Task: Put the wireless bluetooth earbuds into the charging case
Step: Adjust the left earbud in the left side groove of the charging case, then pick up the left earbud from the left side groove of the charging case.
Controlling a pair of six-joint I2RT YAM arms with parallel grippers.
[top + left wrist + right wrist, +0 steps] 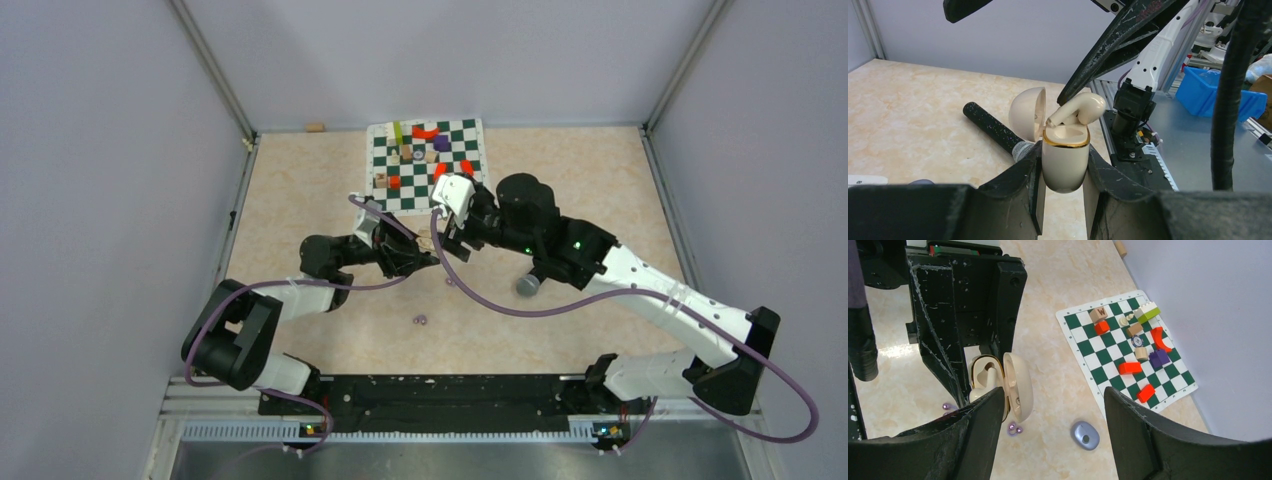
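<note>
A beige, marble-patterned table (300,200) sits inside pale grey walls. The left gripper (1064,152) is clamped on a glossy cream charging case (1064,170), egg-shaped with a thin gold rim, held upright between two rough black fingers. Its domed lid (1025,112) stands open to one side. One cream earbud (1083,109) lies tilted across the case's mouth, its stem pointing toward the lid, not seated flat. The right gripper (1055,400) has its jaws spread wide and grips nothing. One of its scuffed black fingers (1108,55) reaches down to the earbud, its tip at the bud's stem; whether it touches I cannot tell.

Behind the case lies one black speckled microphone (993,127) with a silver mesh head. Four tiny purple beads (1013,429) lie on the table near the case, with one blue-grey oval fob (1085,435) a little beyond them. Farther off lies a green-and-white checkered mat (1083,360) with small toys on it: four red pieces (1129,367), one purple block (1159,358), a wooden cube marked W (1098,314), and a white-and-green brick (1147,313).
</note>
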